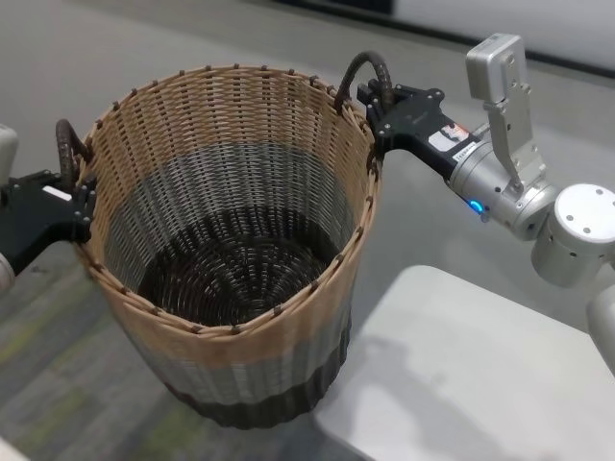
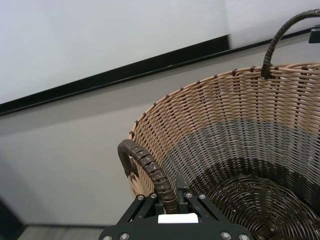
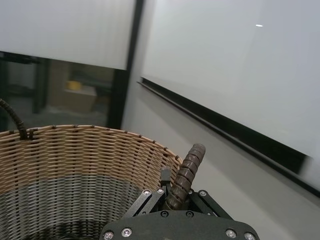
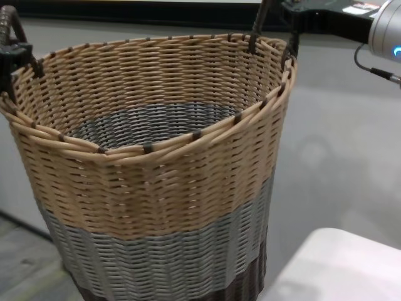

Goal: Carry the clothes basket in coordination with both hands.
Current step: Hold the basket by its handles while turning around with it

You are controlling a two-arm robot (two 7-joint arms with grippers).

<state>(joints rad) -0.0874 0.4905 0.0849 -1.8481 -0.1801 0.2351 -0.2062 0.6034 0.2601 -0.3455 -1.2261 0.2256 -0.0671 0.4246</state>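
Observation:
The clothes basket (image 1: 231, 221) is a large round wicker basket with a tan upper band, grey lower band and dark base, and it is empty. My left gripper (image 1: 82, 197) is shut on its left loop handle (image 1: 65, 144). The left wrist view shows that handle (image 2: 150, 170) running between the fingers. My right gripper (image 1: 377, 106), on the wrist with the blue light, is shut on the right loop handle (image 1: 370, 69). That handle also shows in the right wrist view (image 3: 187, 170). The chest view shows the basket (image 4: 156, 188) close up and slightly tilted.
A white table (image 1: 480, 375) lies at the lower right, its edge beside the basket's base. Grey floor surrounds the basket. A pale wall with a black baseboard (image 2: 125, 70) stands behind.

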